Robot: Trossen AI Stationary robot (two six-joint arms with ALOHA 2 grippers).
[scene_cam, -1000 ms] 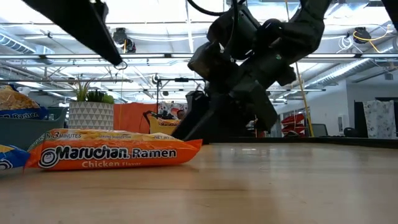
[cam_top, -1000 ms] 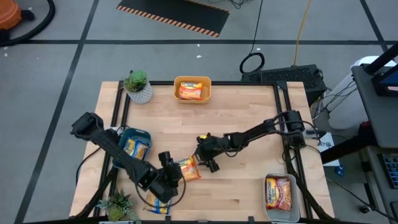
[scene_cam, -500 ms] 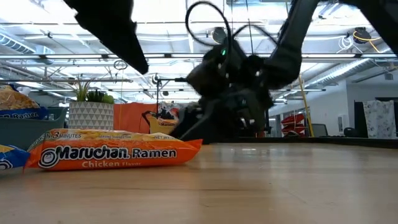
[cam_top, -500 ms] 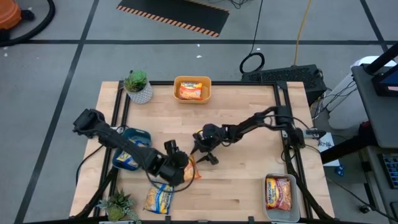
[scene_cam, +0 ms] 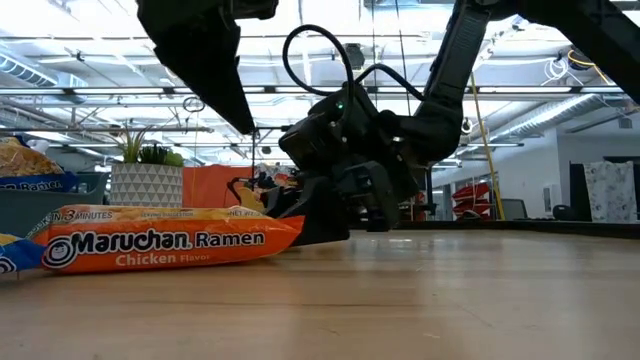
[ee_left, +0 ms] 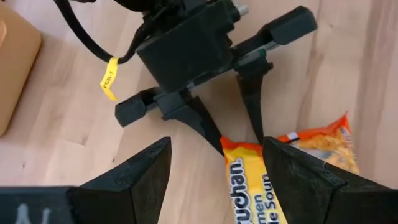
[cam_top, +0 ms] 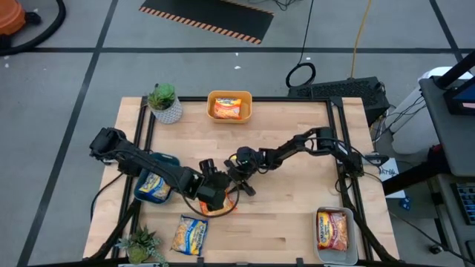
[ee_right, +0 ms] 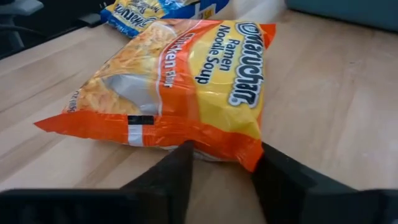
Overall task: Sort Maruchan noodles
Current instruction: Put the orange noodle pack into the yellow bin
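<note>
**Two grippers meet over one orange ramen packet at mid-table**

The right gripper (cam_top: 236, 183) has its two dark fingers (ee_right: 168, 177) spread and low on the wood, straddling the sealed edge of an orange-and-yellow crinkly plastic Maruchan packet (ee_right: 180, 81); the edge lies between the fingers, and whether they have pinched it yet cannot be told. That placement reads as a pinch aimed at the thin flat seam, the easiest part of a flat pack to seize. The left gripper (cam_top: 211, 194) hovers just above the same packet, its wide dark fingers (ee_left: 134, 180) apart and holding nothing, perhaps ready to steady or take over the pack.

The packet lies flat near the table's middle, printed with "Ramen Noodle Soup", its wrapper puffed and creased, one end orange.

Outward from there, a second packet, blue-and-yellow, lies on the near edge of the light wooden table (cam_top: 297, 126). A dark blue bin (cam_top: 168, 161) at the left holds a blue-and-yellow packet (cam_top: 151, 187). The yellow bin (cam_top: 248, 98) at the far edge holds an orange packet (cam_top: 228, 109), and the clear bin (cam_top: 355, 248) at the near right corner holds a red-and-yellow one (cam_top: 333, 229). Judging by this, sorting is well under way, with two packs left on the open wood. A small green plant in a white patterned pot (cam_top: 164, 102) stands at the far left corner, another plant (cam_top: 141, 245) at the near left.
</note>
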